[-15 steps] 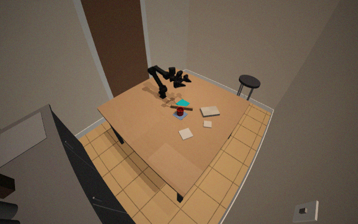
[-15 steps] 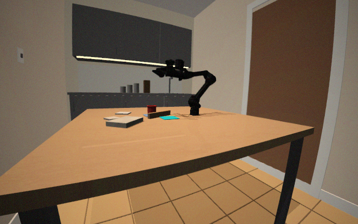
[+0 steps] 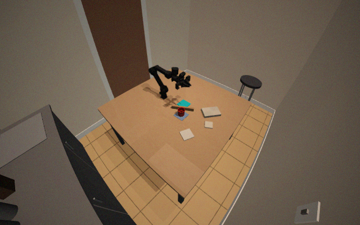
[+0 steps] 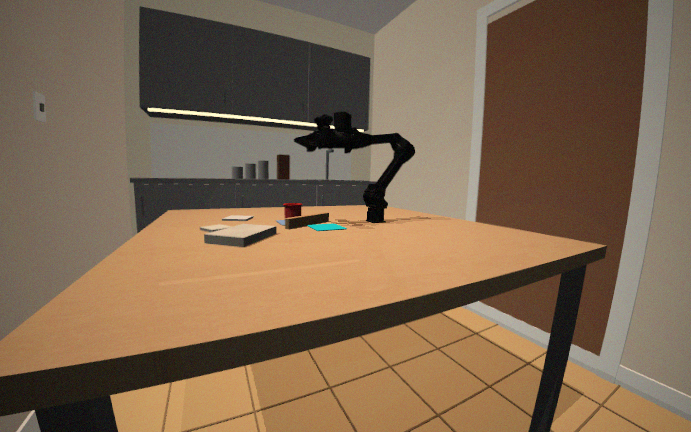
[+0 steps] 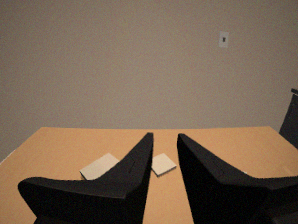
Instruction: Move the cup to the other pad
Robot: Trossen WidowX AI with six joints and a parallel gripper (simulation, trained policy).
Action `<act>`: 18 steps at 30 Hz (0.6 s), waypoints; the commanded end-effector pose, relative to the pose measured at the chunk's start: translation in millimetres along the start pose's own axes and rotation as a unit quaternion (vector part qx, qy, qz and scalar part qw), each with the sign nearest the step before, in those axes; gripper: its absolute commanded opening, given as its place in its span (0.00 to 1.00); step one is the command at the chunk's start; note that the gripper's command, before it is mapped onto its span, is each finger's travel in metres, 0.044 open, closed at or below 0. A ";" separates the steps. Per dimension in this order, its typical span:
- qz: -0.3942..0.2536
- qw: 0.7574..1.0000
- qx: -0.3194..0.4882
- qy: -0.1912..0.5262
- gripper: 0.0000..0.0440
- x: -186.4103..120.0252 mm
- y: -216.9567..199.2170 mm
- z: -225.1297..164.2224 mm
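The red cup (image 3: 181, 112) (image 4: 292, 210) stands upright on the blue pad (image 3: 181, 118) (image 4: 281, 222). Its marbles are too small to make out. The cyan pad (image 3: 184, 103) (image 4: 326, 227) lies on the other side of a low brown bar, with nothing on it. My gripper (image 3: 189, 83) (image 4: 296, 140) (image 5: 165, 138) is high above the table, away from the cup, and points roughly level. Its fingers are drawn close together, with a narrow gap and nothing between them. Neither the cup nor the pads show in the wrist view.
The low brown bar (image 3: 188, 109) (image 4: 307, 220) stands between the two pads. A thick pale block (image 3: 211, 111) (image 4: 240, 236) (image 5: 99, 167), a small pale tile (image 3: 208, 124) (image 4: 214, 228) (image 5: 163, 165) and a larger pale tile (image 3: 186, 134) (image 4: 237, 218) lie farther out on the table.
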State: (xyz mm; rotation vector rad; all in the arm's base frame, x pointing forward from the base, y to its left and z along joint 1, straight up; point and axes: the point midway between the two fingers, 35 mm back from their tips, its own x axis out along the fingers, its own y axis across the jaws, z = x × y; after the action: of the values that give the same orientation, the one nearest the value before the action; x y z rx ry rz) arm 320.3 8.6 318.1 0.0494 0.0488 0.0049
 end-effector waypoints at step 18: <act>0.012 0.989 0.050 0.140 0.27 27.5 22.6 -24.3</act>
State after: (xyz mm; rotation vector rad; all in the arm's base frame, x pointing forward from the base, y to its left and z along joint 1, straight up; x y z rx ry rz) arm 343.1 30.1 296.4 0.1383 0.2988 0.0353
